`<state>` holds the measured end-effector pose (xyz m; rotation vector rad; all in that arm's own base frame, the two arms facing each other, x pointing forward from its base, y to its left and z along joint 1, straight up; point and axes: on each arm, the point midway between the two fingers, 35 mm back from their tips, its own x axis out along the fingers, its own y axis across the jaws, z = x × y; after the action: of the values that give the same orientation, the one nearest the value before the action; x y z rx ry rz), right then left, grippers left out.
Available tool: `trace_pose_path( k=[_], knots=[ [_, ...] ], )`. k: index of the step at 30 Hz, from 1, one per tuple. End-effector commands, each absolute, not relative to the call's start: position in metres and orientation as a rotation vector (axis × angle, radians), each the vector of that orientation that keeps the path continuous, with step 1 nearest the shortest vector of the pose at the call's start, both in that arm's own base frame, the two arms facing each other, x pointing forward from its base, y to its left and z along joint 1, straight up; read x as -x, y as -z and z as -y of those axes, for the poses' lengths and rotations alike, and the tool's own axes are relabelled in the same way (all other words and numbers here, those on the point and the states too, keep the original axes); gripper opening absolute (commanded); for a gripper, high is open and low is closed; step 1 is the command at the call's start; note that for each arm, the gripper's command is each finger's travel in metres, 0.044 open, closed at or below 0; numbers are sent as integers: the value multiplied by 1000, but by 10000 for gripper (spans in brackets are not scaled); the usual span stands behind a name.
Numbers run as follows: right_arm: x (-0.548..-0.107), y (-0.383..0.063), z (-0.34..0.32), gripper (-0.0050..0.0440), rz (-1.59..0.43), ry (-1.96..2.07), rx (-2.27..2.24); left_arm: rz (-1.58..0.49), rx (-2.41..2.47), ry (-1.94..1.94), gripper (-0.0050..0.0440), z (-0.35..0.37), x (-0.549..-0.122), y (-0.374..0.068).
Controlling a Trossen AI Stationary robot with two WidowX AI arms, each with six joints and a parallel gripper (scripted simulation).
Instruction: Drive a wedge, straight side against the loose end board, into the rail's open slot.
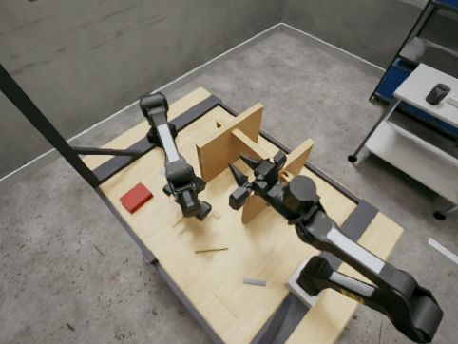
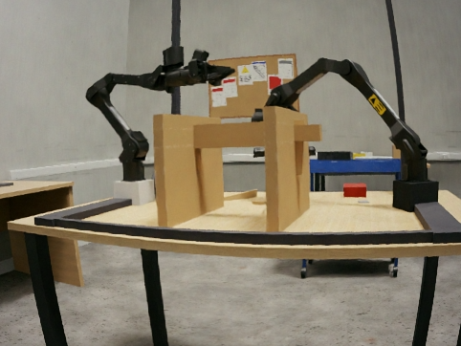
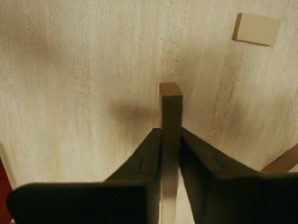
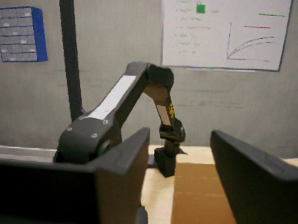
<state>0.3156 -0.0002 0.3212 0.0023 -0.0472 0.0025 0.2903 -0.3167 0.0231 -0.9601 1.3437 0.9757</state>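
A wooden rail (image 1: 249, 144) runs between two upright end boards, the far one (image 1: 230, 140) and the near one (image 1: 277, 178). Both stand flat on the table. In the exterior view they show as the rail (image 2: 253, 134) and boards (image 2: 184, 169) (image 2: 287, 167). My left gripper (image 1: 197, 209) points down at the table in front of the boards. It is shut on a thin wooden wedge (image 3: 170, 130), held just above the table top. My right gripper (image 1: 242, 173) is open and empty, hovering above the rail; it also shows in the right wrist view (image 4: 180, 165).
A red block (image 1: 136, 197) lies left of the left gripper. A small wooden piece (image 3: 256, 28) lies near it. A thin wooden stick (image 1: 211, 249) and a grey piece (image 1: 254, 281) lie nearer the front. A dark frame borders the table.
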Motion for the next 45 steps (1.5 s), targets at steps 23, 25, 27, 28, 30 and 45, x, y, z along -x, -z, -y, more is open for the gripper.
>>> trace_pose_path(
  k=[23, 25, 27, 28, 30, 45],
  knots=[
    [-315, -319, -1, 180, 44, -7, -3, -1519, 386, -322, 10, 293, -313, -43],
    [-315, -319, -1, 180, 44, -7, -3, -1526, 323, -259, 10, 290, -315, -43],
    [-315, -319, -1, 180, 44, -7, -3, -1532, 260, -197, 10, 287, -316, -43],
    [-315, -319, -1, 180, 44, -7, -3, -1534, 228, -166, 10, 286, -317, -43],
    [-315, -319, -1, 180, 44, -7, -3, -1536, 164, -103, 10, 284, -319, -43],
    [-315, -319, -1, 180, 44, -7, -3, -1529, -110, 161, 10, 271, -326, -43]
  ],
)
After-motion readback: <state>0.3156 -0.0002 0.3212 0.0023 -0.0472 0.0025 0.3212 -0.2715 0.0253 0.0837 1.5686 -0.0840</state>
